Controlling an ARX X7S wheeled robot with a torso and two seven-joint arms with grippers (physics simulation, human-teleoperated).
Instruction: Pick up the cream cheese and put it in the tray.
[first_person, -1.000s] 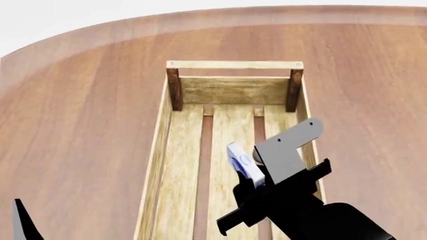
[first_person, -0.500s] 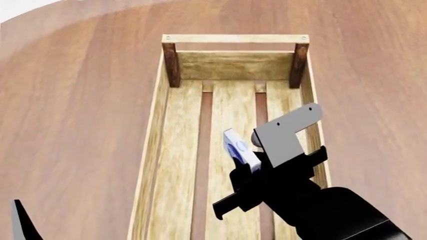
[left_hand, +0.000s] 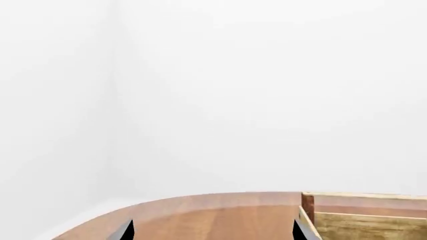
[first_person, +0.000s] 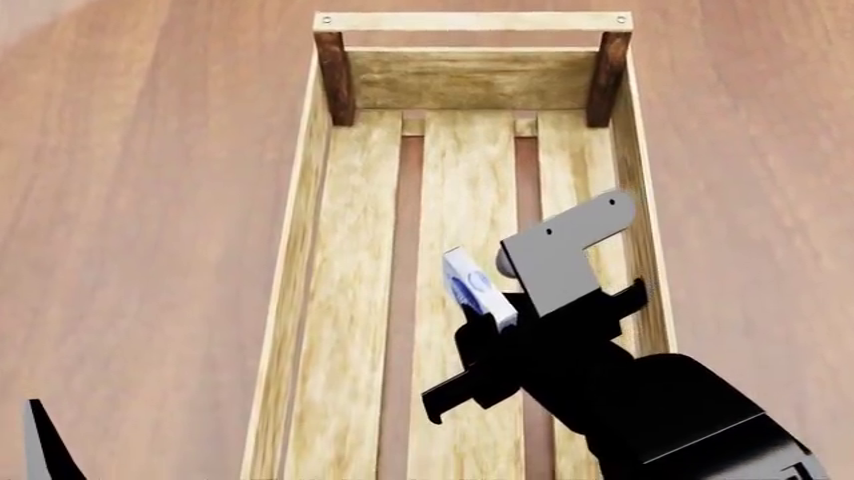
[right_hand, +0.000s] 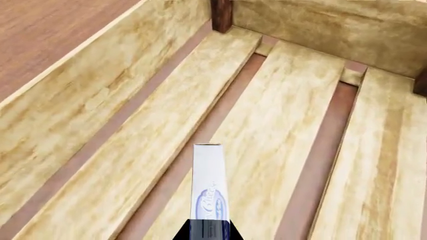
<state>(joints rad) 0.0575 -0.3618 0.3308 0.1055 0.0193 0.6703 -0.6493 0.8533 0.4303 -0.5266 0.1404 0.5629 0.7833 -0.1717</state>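
Head view: cream cheese (first_person: 475, 288) in right hand (first_person: 497, 318)

bare simulated room — blank white walls (left_hand: 213, 90), wooden table (first_person: 147, 200).

The tray (first_person: 304, 250) was open on top, and its long slat floor lay bare from near to far. Tall wood walls stood on the left and right, with dark posts (first_person: 334, 78) at the far end. The right gripper (first_person: 497, 320) hung inside it, holding the cream cheese (first_person: 474, 287) above the middle slat.
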